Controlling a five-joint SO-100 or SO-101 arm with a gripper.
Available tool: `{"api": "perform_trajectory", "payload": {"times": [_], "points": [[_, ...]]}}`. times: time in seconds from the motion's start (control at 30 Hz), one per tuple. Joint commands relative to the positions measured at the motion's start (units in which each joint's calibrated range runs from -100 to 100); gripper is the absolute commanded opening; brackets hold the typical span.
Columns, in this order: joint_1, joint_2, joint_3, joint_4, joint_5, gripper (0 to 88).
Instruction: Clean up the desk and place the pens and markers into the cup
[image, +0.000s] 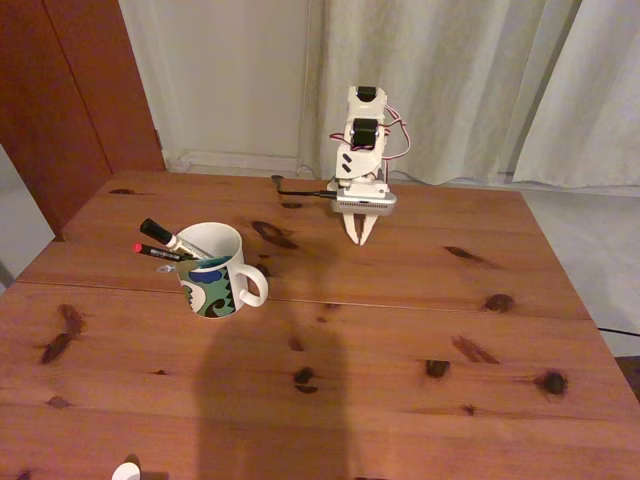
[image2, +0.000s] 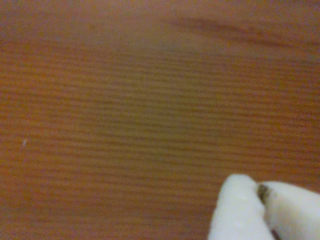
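Note:
The white cup (image: 222, 272) with its green, blue and black wavy pattern stands on the desk (image: 400, 330) at centre left in the fixed view, handle to the right. Out of its mouth, leaning left, stick a white marker with a black cap (image: 165, 236) and a thin black pen with a red tip (image: 155, 251); a teal pen (image: 208, 264) lies along the inner rim. My white gripper (image: 359, 238) hangs folded at the arm's base at the back, fingertips down and together, well right of the cup. In the wrist view the shut gripper (image2: 260, 192) is down at bare wood.
A black cable (image: 300, 191) runs left from the camera on my gripper along the back of the desk. A small white object (image: 127, 471) pokes in at the front edge. A broad shadow falls over the front middle. The floor drops away past the right edge.

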Motion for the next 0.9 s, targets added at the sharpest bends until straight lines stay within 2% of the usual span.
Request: {"api": "perform_trajectory", "payload": {"times": [0.0, 0.07, 0.27, 0.87], "points": [[-0.73, 0.27, 0.85, 1.39, 0.27, 0.9], [-0.65, 0.27, 0.85, 1.39, 0.48, 0.9], [0.16, 0.36, 0.85, 2.08, 5.36, 1.1], [-0.17, 0.36, 0.85, 2.08, 5.30, 1.1]]}}
